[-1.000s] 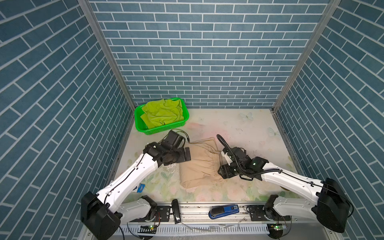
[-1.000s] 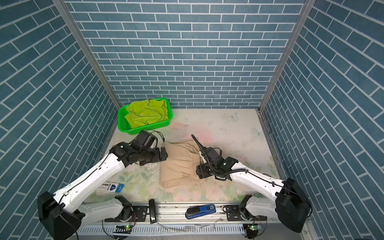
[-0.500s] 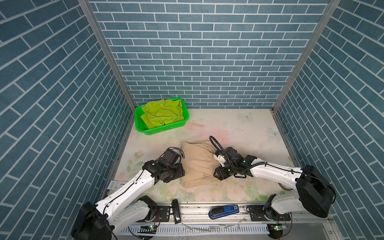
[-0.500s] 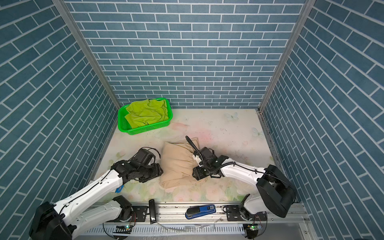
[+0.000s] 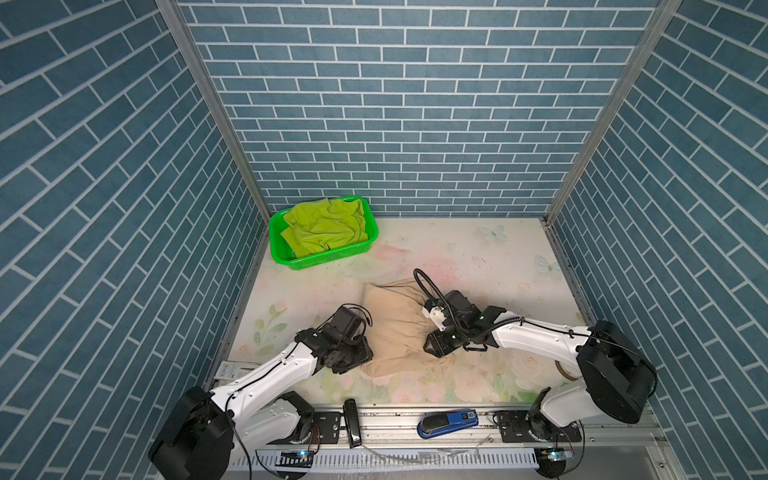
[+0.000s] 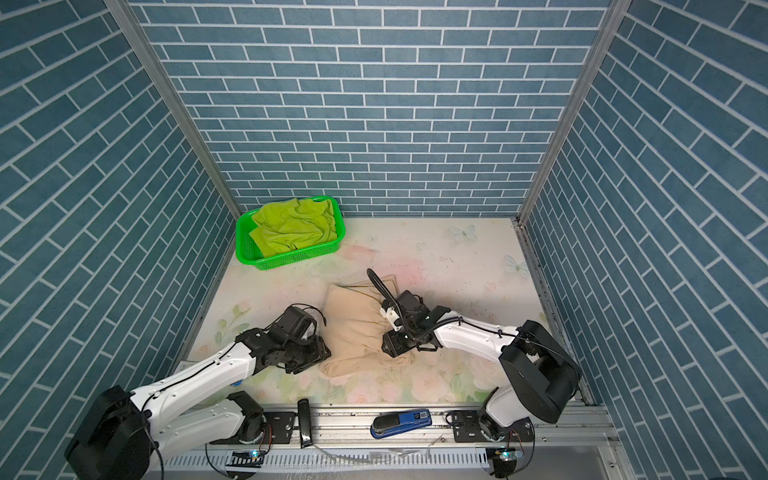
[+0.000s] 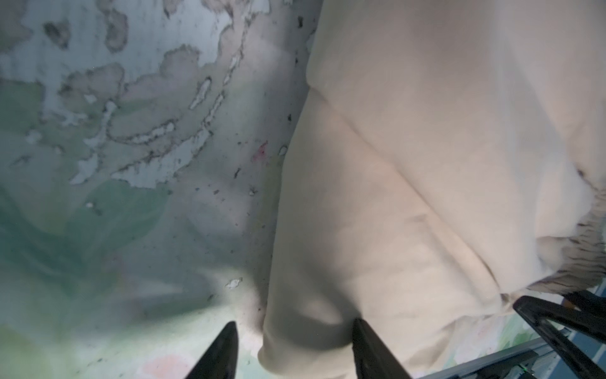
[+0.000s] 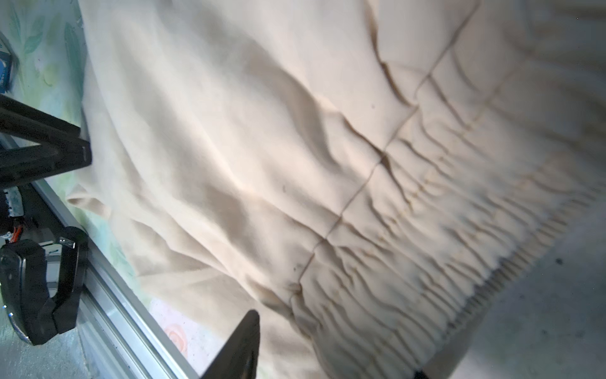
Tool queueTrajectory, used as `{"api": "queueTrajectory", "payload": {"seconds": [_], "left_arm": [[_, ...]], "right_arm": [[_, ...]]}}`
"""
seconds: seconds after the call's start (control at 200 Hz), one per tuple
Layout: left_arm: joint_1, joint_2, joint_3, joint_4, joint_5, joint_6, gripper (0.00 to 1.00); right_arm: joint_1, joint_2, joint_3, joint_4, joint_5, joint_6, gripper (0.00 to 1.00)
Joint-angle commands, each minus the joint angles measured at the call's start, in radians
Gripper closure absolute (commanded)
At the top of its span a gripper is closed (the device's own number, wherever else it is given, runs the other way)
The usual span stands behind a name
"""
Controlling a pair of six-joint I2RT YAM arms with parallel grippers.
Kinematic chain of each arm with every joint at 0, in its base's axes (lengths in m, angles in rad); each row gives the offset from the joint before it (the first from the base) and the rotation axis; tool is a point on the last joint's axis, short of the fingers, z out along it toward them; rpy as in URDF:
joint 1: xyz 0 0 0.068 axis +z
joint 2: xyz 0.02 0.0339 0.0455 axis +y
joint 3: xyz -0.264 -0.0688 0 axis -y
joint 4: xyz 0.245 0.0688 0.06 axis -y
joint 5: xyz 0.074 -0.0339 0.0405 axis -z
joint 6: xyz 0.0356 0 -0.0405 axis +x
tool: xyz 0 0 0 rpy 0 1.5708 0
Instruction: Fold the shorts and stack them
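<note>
Looks like a fold of the beige shorts [image 5: 395,328] in hand, with the cloth spread on the table [image 5: 478,257] toward its near edge, gathered waistband to the right and a smooth edge to the left. Find the left gripper [image 7: 295,351] low at the near-left corner, jaws half apart and straddling that edge, one fingertip [image 7: 226,344] off the cloth over bare table, so apparently not pinched yet. Find the right gripper [image 5: 432,347] down at the near end of the waistband; cannot tell whether gripping or merely straddling, with only one fingertip [image 8: 244,341] plain in the wrist view. Leaves the lime green shorts [image 5: 326,226] crumpled in the green basket [image 5: 328,259] at the far left. Next, probably: close on both near corners, catch every layer, then lift together and carry toward the far edge, keeping level to avoid a skewed fold.
</note>
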Motion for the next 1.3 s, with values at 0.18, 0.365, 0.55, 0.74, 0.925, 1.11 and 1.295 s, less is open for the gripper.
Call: {"api": "queueTrajectory", "payload": {"seconds": [0.18,0.365,0.55,0.74,0.925,1.11,1.295], "left_arm": [[-0.007,0.075,-0.013,0.061,-0.002,-0.008,0.89],[-0.008,0.074,-0.004,-0.002,-0.024,-0.009,1.00],[-0.004,0.032,0.018,-0.105,-0.063,0.001,1.00],[0.004,0.017,0.013,-0.141,-0.070,0.003,1.00],[0.007,0.016,0.026,-0.177,-0.076,0.016,1.00],[0.007,-0.011,0.109,-0.252,-0.083,0.055,0.58],[0.006,-0.053,0.289,-0.364,-0.089,0.100,0.00]], "right_arm": [[-0.002,-0.022,-0.012,0.008,-0.047,0.020,0.85],[-0.014,-0.045,0.075,-0.100,-0.061,0.011,1.00],[-0.069,-0.121,0.114,-0.191,-0.160,0.058,1.00],[-0.137,-0.170,0.058,-0.218,-0.237,0.087,1.00],[-0.163,-0.150,-0.006,-0.253,-0.241,0.071,0.89],[-0.163,-0.194,0.017,-0.380,-0.186,0.018,0.40],[-0.164,-0.229,0.161,-0.472,-0.034,-0.004,0.42]]}}
